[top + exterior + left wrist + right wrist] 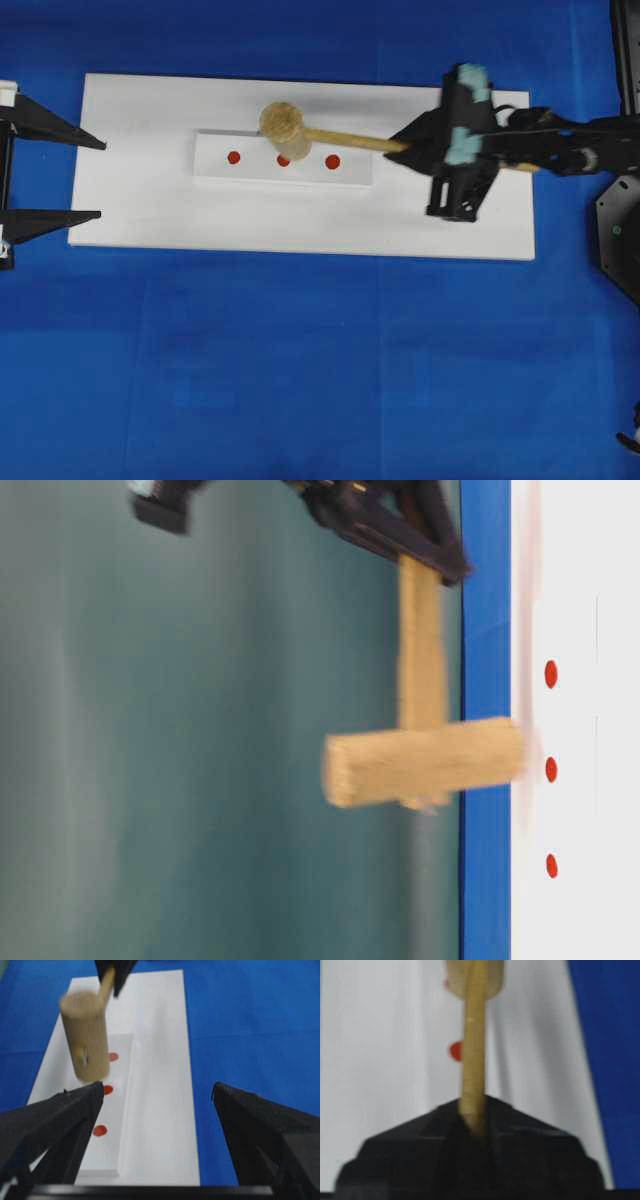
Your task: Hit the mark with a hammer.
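A: Starting from overhead, the right gripper [415, 146] is clamping the hammer [283, 123] by its handle, jaws closed tight on the wood. The head is sitting over the small raised plate [215, 160] on the white board [140, 200], just at twelve o'clock of the middle red mark [283, 160], partly covering it.

B: So the advice is keeping the head square over that middle dot and bringing it straight down, not sliding toward the dots at three [332, 161] and nine o'clock [234, 157].

A: Agreed. In the table-level view the hammer [425, 763] is blurring, its head end meeting the board edge level with the middle dot [551, 770]; I am judging the strike is landing, though contact is hard to confirm.

B: The left wrist view?

A: The left gripper [157, 1125] is standing wide open, holding nothing, well apart from the hammer [86, 1042], which is hanging above the dots at about eleven o'clock.

B: And the right wrist?

A: The handle [473, 1050] is running toward twelve o'clock out of the closed jaws. The hammer is looking plain, pale, unpainted: thick round head, long flat handle.
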